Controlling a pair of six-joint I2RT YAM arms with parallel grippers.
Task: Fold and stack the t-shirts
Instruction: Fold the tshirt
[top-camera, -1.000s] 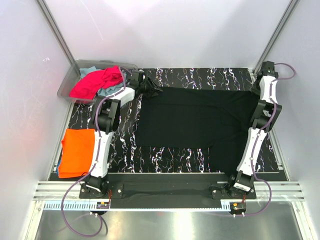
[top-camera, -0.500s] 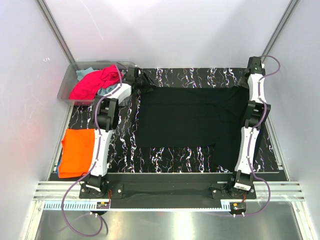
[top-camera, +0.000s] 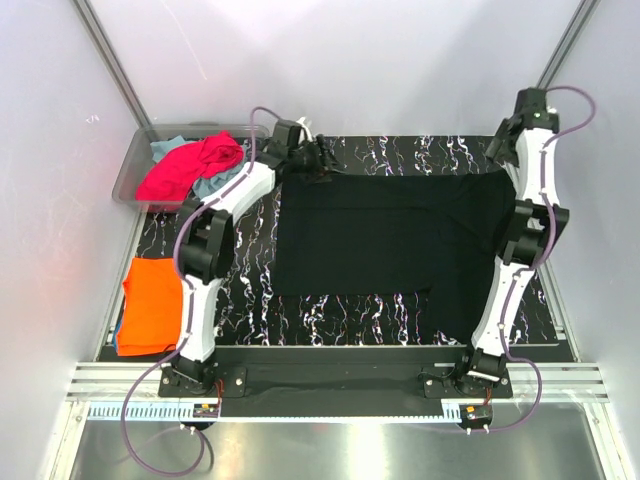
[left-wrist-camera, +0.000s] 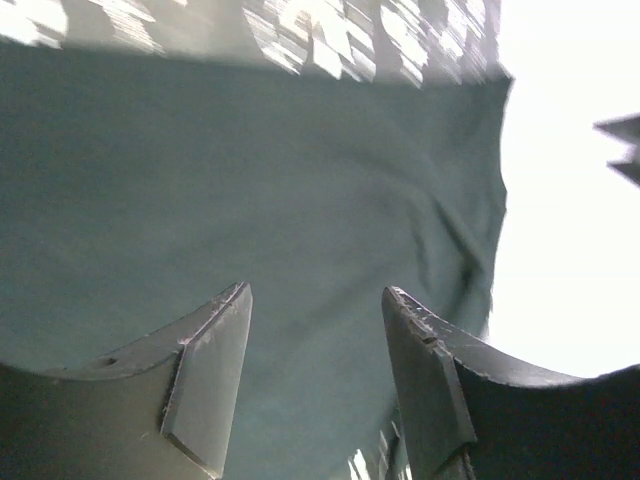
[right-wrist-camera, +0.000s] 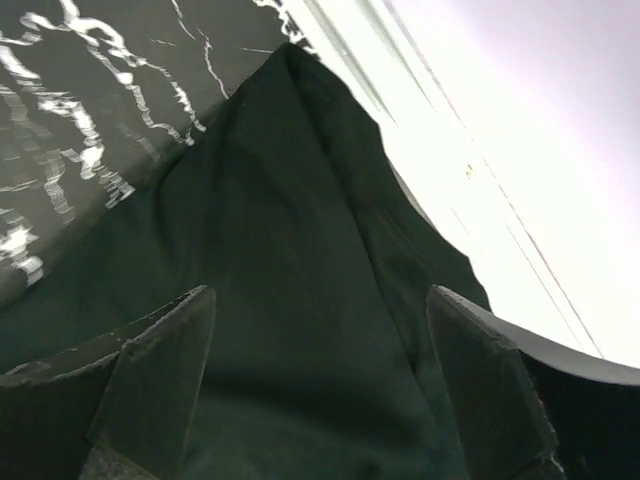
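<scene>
Flattening the black t-shirt (top-camera: 390, 230) under the wide-open left gripper (left-wrist-camera: 315, 295) and right gripper (right-wrist-camera: 320, 295); next, probably pinching corners to fold.

Top external: high behind the arm bases, looking down on the whole surface (top-camera: 400, 150). Left wrist: close, looking past the left claw (left-wrist-camera: 315, 300) onto the black t-shirt (left-wrist-camera: 250, 170). Right wrist: close, past the right claw (right-wrist-camera: 320, 295) onto that shirt's corner. All three views share the shirt.
</scene>
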